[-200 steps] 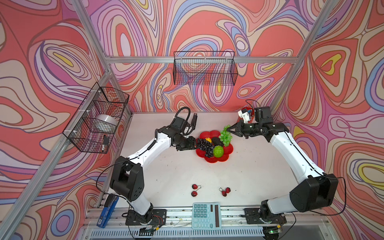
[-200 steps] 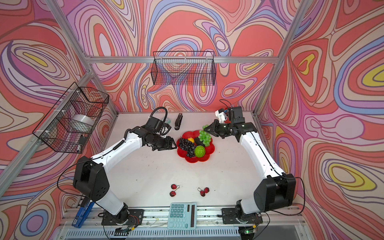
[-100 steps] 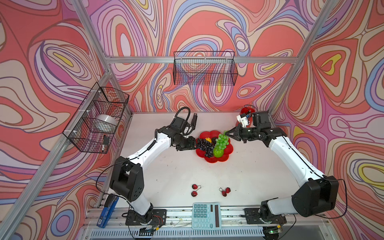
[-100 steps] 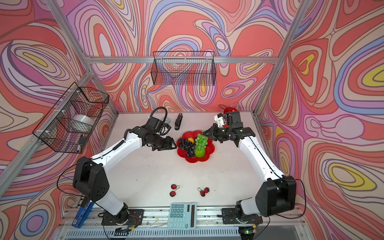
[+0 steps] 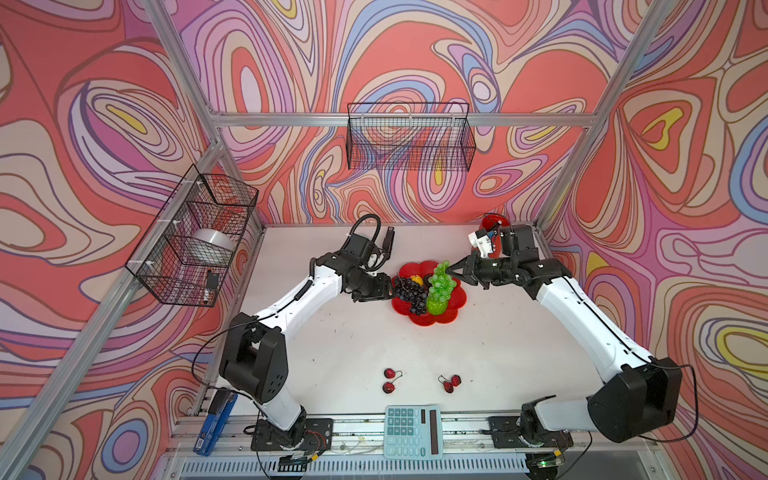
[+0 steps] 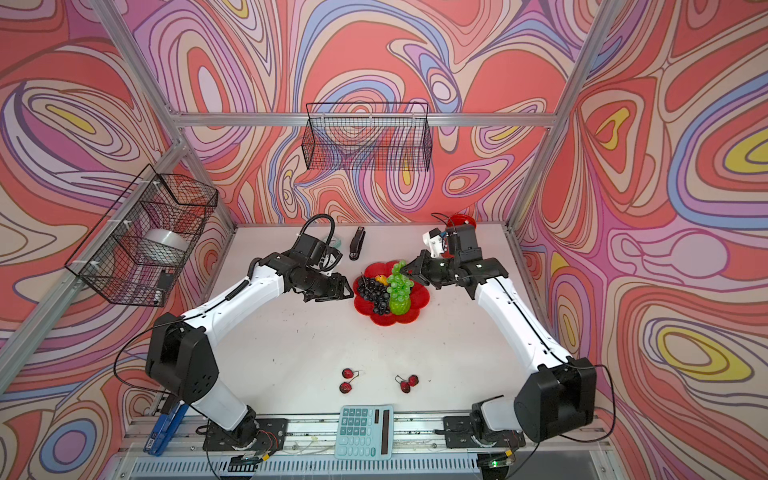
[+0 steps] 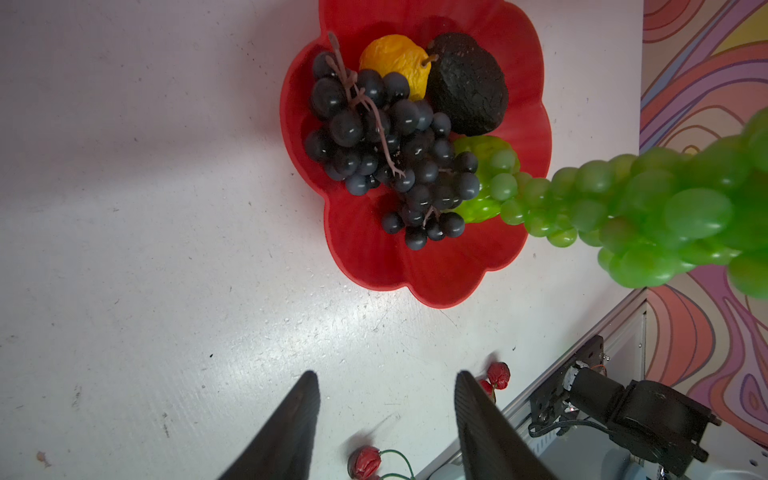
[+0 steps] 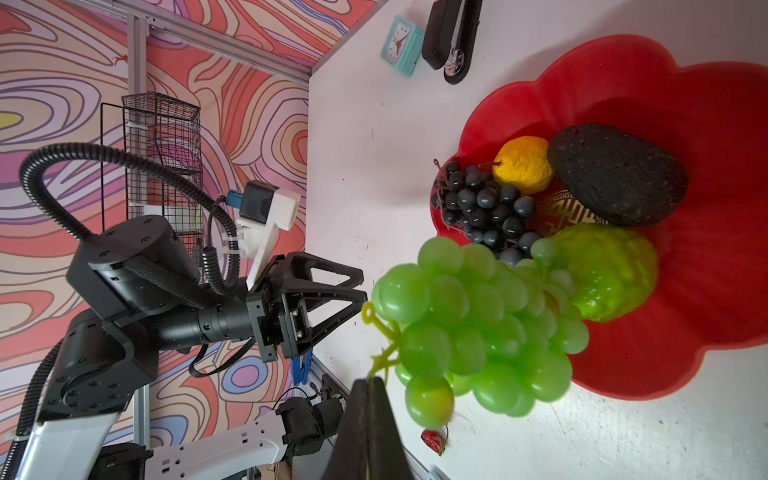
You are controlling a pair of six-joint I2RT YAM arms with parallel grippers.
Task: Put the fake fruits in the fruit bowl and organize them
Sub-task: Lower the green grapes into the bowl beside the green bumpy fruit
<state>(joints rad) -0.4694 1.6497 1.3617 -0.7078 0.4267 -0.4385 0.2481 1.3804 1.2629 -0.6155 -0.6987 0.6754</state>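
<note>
The red scalloped fruit bowl [image 5: 454, 305] [image 8: 706, 299] holds a dark purple grape bunch [image 7: 386, 137], a yellow-orange ball [image 7: 395, 62], a dark avocado [image 8: 615, 174] and a bumpy lime-green fruit [image 8: 611, 270]. My right gripper [image 8: 371, 380] [image 5: 452, 271] is shut on the stem of the green grape bunch [image 5: 441, 284] [image 6: 400, 282], which hangs over the bowl with its lower end on the lime-green fruit. My left gripper [image 7: 384, 378] [image 5: 388, 286] is open and empty just left of the bowl. Two red cherry pairs [image 5: 390, 380] [image 5: 451, 382] lie on the table near the front.
A teal calculator [image 5: 412, 432] sits at the front edge. A black stapler [image 6: 357, 243] and a small teal clock [image 8: 401, 45] lie behind the bowl. A red cup [image 5: 492, 220] stands at the back right. Wire baskets [image 5: 409, 137] [image 5: 195, 237] hang on the walls.
My right gripper has carried the green grape bunch left from the bowl's back right edge to over the bowl and lowered it. The left arm has not moved.
</note>
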